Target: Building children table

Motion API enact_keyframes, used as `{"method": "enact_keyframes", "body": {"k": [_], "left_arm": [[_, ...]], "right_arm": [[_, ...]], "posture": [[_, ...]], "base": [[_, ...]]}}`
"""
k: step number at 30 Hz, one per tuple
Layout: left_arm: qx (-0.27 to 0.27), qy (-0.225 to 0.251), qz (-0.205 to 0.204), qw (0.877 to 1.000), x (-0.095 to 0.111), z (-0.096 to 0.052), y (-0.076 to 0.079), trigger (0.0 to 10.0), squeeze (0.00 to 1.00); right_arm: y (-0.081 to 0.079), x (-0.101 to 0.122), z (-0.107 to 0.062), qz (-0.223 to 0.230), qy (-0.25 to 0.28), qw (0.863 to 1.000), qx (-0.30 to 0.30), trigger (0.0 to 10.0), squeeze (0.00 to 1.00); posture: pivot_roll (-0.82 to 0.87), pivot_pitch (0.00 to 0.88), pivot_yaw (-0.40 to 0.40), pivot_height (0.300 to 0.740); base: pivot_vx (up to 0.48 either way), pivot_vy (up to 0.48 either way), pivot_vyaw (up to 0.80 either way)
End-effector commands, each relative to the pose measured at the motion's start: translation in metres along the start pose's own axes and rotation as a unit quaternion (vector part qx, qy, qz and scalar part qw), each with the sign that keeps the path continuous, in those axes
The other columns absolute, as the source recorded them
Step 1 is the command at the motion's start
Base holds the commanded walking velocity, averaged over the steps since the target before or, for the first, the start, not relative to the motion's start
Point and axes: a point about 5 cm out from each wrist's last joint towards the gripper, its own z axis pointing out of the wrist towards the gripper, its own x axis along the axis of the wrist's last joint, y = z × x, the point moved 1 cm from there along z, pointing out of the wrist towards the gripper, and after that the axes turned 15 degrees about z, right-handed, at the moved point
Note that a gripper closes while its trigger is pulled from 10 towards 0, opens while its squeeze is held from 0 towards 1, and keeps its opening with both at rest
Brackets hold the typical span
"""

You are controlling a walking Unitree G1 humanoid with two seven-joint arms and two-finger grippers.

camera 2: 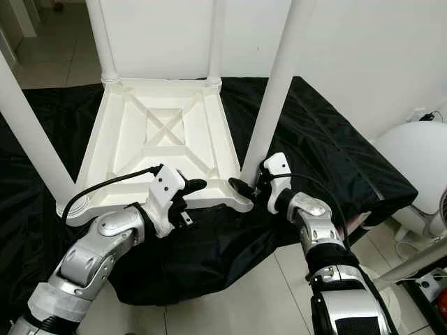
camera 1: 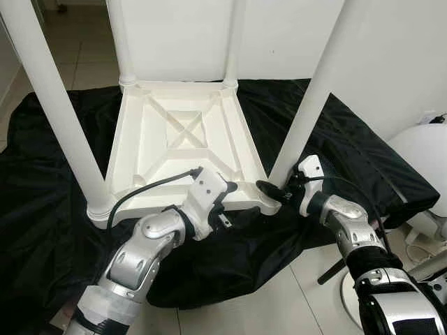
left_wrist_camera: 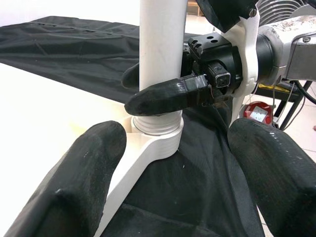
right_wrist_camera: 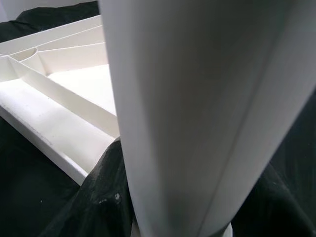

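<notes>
Upside-down, white ribbed table (camera 1: pixel 185 143) stands four round legs upward.

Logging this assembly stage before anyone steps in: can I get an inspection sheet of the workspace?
Surface: black cloth over a raised table.
Job's things: white tabletop upside down, four legs upright in its corners.
Clutter: nothing seen.
Grippers: right gripper shut on near right leg at its base; left gripper open at the tabletop's near edge.
Cables: black cable on left wrist.
Surroundings: white wall; white appliance at right.
</notes>
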Motion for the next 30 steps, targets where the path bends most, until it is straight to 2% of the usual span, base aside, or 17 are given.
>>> {"method": "enact_keyframes", "body": {"k": [1,5,10,17,21,22,25,27,30], "left_arm": [[0.007,-0.002,-0.002,1.000,0.000,-0.002,-0.001,10.0,0.00],[0.007,-0.003,-0.004,1.000,-0.001,-0.002,0.000,10.0,0.00],[0.007,-0.003,-0.005,1.000,-0.001,-0.002,0.000,10.0,0.00],[0.004,-0.001,-0.007,1.000,0.000,-0.001,0.001,10.0,0.00],[0.015,0.003,-0.006,1.000,0.000,0.001,-0.002,10.0,0.00],[0.015,0.003,-0.006,1.000,0.000,0.001,-0.002,10.0,0.00],[0.037,0.004,-0.003,0.999,0.000,0.001,-0.007,10.0,0.00],[0.041,0.004,-0.003,0.999,0.000,0.000,-0.008,10.0,0.00],[0.065,0.004,0.001,0.998,0.000,0.000,-0.012,10.0,0.00]], "right_arm": [[0.002,-0.009,-0.003,0.004,-0.002,0.999,-0.035,10.0,0.00],[-0.001,-0.015,-0.003,0.008,0.014,0.997,-0.071,10.0,0.00],[-0.007,-0.017,-0.002,0.008,0.027,0.996,-0.087,10.0,0.00],[-0.023,-0.023,0.003,0.023,0.052,0.989,-0.137,10.0,0.00],[-0.039,-0.030,0.006,0.042,0.076,0.977,-0.196,10.0,0.00],[-0.039,-0.030,0.006,0.042,0.076,0.977,-0.196,10.0,0.00],[-0.045,-0.036,0.005,0.058,0.091,0.963,-0.248,10.0,0.00],[-0.046,-0.036,0.004,0.061,0.094,0.960,-0.257,10.0,0.00],[-0.051,-0.032,0.004,0.091,0.122,0.942,-0.299,10.0,0.00]], "posture": [[-0.04,0.023,-0.048,0.740],[-0.04,0.025,-0.048,0.740],[-0.04,0.027,-0.046,0.740],[-0.05,0.028,-0.037,0.740],[-0.04,0.023,-0.039,0.740],[-0.04,0.023,-0.039,0.740],[-0.03,0.016,-0.048,0.740],[-0.03,0.016,-0.048,0.740],[-0.02,0.015,-0.052,0.740]], "base": [[0.000,0.000,0.00],[0.000,0.000,0.00],[0.000,0.000,0.00],[0.000,0.000,0.00],[0.000,0.000,0.00],[0.000,0.000,0.00],[0.000,0.000,0.00],[0.000,0.000,0.00],[0.000,0.000,0.00]]}}
